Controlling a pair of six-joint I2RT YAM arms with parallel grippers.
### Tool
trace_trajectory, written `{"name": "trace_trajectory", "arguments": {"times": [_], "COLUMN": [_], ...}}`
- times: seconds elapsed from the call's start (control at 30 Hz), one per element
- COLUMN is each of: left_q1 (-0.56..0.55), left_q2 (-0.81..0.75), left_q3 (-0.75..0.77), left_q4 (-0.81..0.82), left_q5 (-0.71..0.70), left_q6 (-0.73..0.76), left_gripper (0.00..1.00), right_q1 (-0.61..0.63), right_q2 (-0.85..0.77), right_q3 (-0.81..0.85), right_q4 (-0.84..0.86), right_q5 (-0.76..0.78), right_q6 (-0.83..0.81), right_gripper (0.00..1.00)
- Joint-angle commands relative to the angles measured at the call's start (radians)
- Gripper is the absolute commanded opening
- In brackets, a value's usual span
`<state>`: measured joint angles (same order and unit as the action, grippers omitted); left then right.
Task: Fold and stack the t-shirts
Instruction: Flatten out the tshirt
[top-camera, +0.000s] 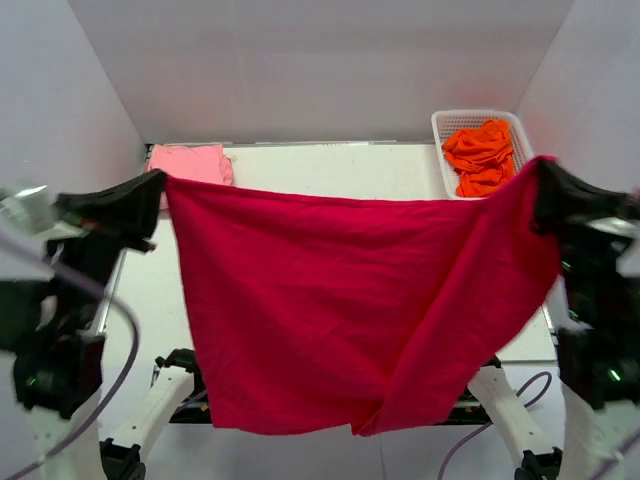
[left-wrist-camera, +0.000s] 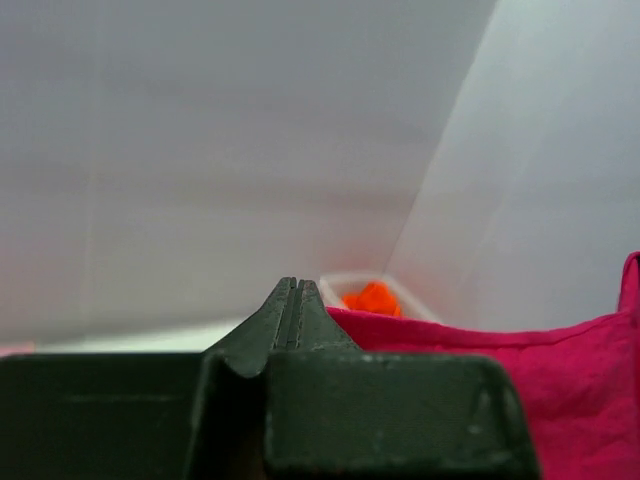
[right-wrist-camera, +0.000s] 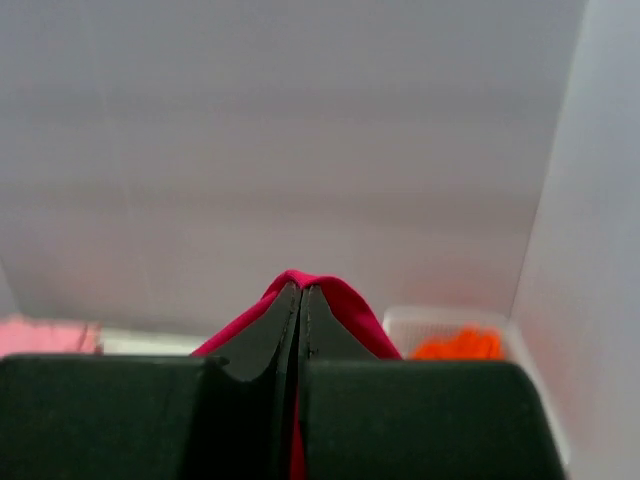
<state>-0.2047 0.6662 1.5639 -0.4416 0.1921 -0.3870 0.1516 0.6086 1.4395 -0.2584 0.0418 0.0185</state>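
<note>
I saw the crimson t-shirt (top-camera: 360, 300) hanging in the air, stretched wide by its top corners; pink t-shirt (top-camera: 190, 163) lay folded far left; orange t-shirts (top-camera: 482, 155) crumpled far right.

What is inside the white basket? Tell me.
Crumpled orange cloth t-shirts fill the white plastic mesh basket, hiding its floor; how many, I cannot tell. The held-up crimson cloth t-shirt covers its near corner.

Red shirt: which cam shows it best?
Top external: the whole red shirt hangs spread between the left gripper and right gripper. Left wrist shows only an edge strip at lower right. Right wrist shows only a pinched fold over the fingertips.
</note>
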Motion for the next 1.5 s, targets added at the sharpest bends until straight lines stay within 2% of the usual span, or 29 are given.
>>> {"name": "trace_trajectory", "arguments": {"times": [0.0, 0.07, 0.1, 0.17, 0.2, 0.3, 0.43, 0.47, 0.6, 0.63, 0.77, 0.87, 0.97, 1.07, 1.17, 1.33, 1.47], "left_q1": [0.008, 0.008, 0.008, 0.008, 0.008, 0.008, 0.008, 0.008, 0.008, 0.008, 0.008, 0.008, 0.008, 0.008, 0.008, 0.008, 0.008], "left_q2": [0.041, 0.050, 0.071, 0.101, 0.148, 0.254, 0.450, 0.529, 0.688, 0.764, 0.944, 1.045, 1.153, 1.167, 1.103, 1.057, 0.955], "left_q3": [-0.118, -0.240, -0.286, -0.414, -0.485, -0.574, -0.611, -0.602, -0.483, -0.460, -0.343, -0.231, -0.067, -0.030, -0.030, 0.114, 0.093], "left_q4": [-0.022, -0.010, 0.013, 0.043, 0.076, 0.142, 0.259, 0.277, 0.313, 0.322, 0.343, 0.334, 0.282, 0.302, 0.384, 0.357, 0.389], "left_q5": [-0.077, -0.108, -0.135, -0.158, -0.186, -0.236, -0.309, -0.336, -0.408, -0.417, -0.463, -0.515, -0.546, -0.546, -0.505, -0.461, -0.461], "left_q6": [-0.036, -0.070, -0.079, -0.098, -0.108, -0.130, -0.153, -0.153, -0.144, -0.135, -0.116, -0.116, -0.116, -0.116, -0.078, -0.015, -0.001], "left_gripper": [0.00, 0.00, 0.00, 0.00, 0.00, 0.00, 0.00, 0.00, 0.00, 0.00, 0.00, 0.00, 0.00, 0.00, 0.00, 0.00, 0.00], "right_q1": [-0.003, 0.000, -0.001, -0.003, -0.003, -0.006, -0.003, -0.003, -0.003, -0.003, -0.003, -0.003, -0.003, -0.001, -0.006, -0.004, -0.006], "right_q2": [0.003, 0.002, 0.006, 0.019, 0.035, 0.119, 0.259, 0.313, 0.486, 0.576, 0.752, 0.911, 0.994, 0.974, 0.930, 0.902, 0.841], "right_q3": [-0.191, -0.263, -0.378, -0.460, -0.573, -0.719, -0.745, -0.740, -0.637, -0.621, -0.451, -0.337, -0.234, -0.203, -0.180, -0.042, -0.021], "right_q4": [0.088, 0.113, 0.140, 0.208, 0.299, 0.423, 0.537, 0.568, 0.599, 0.599, 0.601, 0.597, 0.585, 0.622, 0.659, 0.591, 0.599], "right_q5": [0.012, 0.009, 0.006, -0.006, -0.014, 0.004, -0.023, -0.028, -0.033, -0.034, -0.060, -0.046, 0.012, 0.039, 0.058, 0.101, 0.135], "right_q6": [0.075, 0.113, 0.132, 0.143, 0.141, 0.126, 0.104, 0.094, 0.057, 0.043, 0.002, -0.014, -0.043, -0.038, -0.042, -0.080, -0.083], "right_gripper": [0.00, 0.00, 0.00, 0.00, 0.00, 0.00, 0.00, 0.00, 0.00, 0.00, 0.00, 0.00, 0.00, 0.00, 0.00, 0.00, 0.00]}}
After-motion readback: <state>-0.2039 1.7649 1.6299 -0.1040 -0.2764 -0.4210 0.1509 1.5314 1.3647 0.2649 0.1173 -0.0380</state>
